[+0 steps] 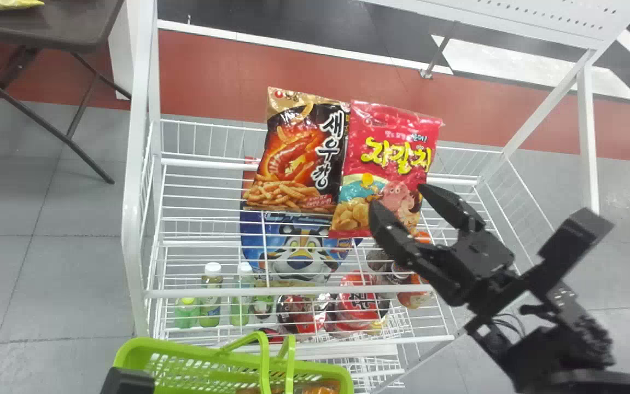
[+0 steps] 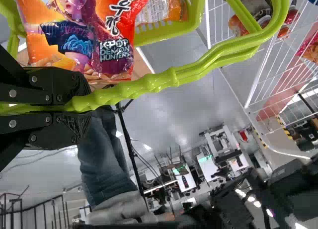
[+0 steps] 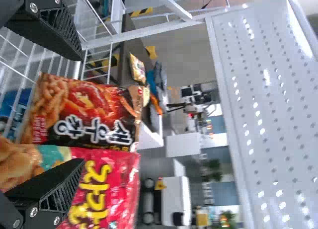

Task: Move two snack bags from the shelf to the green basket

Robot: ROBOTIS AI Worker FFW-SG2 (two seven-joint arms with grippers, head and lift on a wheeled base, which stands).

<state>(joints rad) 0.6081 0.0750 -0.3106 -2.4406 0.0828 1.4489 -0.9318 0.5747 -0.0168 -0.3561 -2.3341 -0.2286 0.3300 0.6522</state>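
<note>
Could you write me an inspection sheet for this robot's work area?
Surface: white wire shelf.
Job's things: black snack bag and red snack bag side by side on the shelf; green basket in front, orange packaging inside.
Clutter: small bottles and a blue bag with a tiger lower down.
Grippers: left gripper shut on the basket's handle; right gripper open at the red snack bag.
Cables: thin black wires beside the right arm.
Surroundings: dark folding table on the left.
</note>
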